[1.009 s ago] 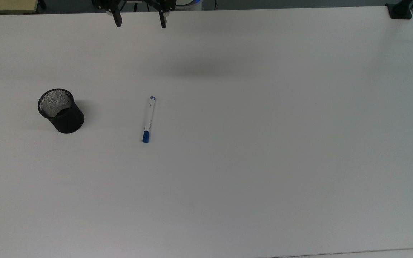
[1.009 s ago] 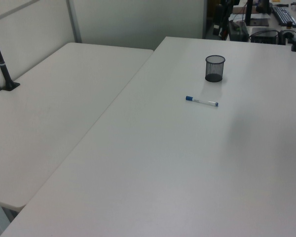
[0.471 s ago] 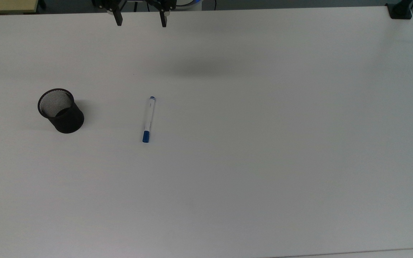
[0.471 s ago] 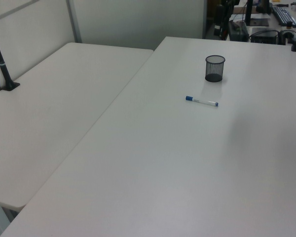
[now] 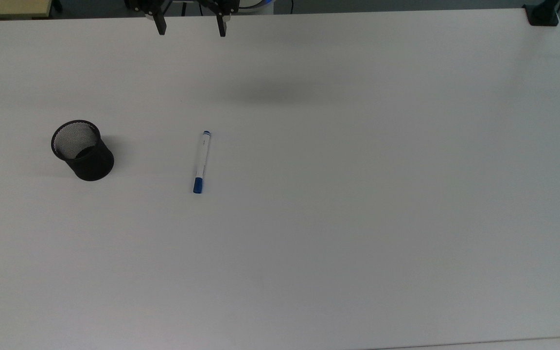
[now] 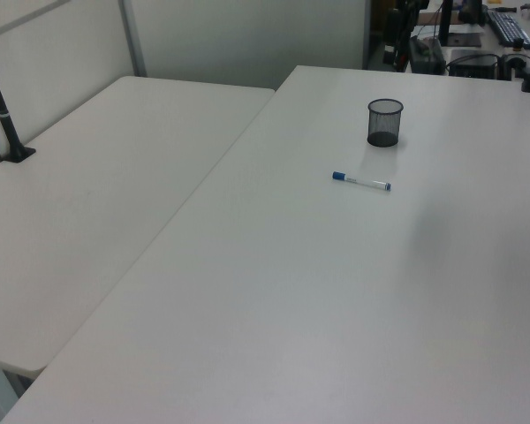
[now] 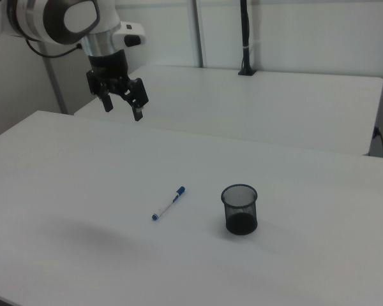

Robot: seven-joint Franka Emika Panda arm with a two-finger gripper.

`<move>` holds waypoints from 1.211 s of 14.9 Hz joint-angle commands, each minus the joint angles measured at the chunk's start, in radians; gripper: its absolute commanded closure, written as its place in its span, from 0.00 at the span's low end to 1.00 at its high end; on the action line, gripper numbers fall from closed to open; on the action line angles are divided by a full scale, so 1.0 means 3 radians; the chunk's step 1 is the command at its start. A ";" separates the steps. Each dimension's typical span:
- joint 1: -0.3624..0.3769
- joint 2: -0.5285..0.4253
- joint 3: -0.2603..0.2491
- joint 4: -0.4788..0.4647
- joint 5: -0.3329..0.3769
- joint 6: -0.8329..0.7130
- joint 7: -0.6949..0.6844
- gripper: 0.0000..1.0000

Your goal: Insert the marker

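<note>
step: pre-grasp, nothing held | end effector: fingers apart, high above table | marker: flat on table, beside mesh cup, apart | next: descend over barrel, close across it, then carry to cup

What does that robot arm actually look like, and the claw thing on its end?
The arm is chunky and rounded, white shells with dark grey joint sections. A black cable hangs behind it. Its gripper is black, with two slim straight fingers, and a small white block sits just above.
</note>
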State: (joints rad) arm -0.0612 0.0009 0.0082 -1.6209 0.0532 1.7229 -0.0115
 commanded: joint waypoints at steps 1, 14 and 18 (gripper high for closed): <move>0.0025 -0.0105 -0.0002 -0.0099 -0.0060 -0.0067 -0.0084 0.00; -0.0082 0.0201 -0.0033 -0.0921 -0.0525 0.1061 -0.0719 0.00; -0.0093 0.0380 -0.0033 -0.1004 -0.0525 0.1451 -0.0423 0.00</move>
State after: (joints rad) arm -0.0932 0.1057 -0.0007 -1.8843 -0.0897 2.0855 -0.2046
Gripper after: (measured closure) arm 0.000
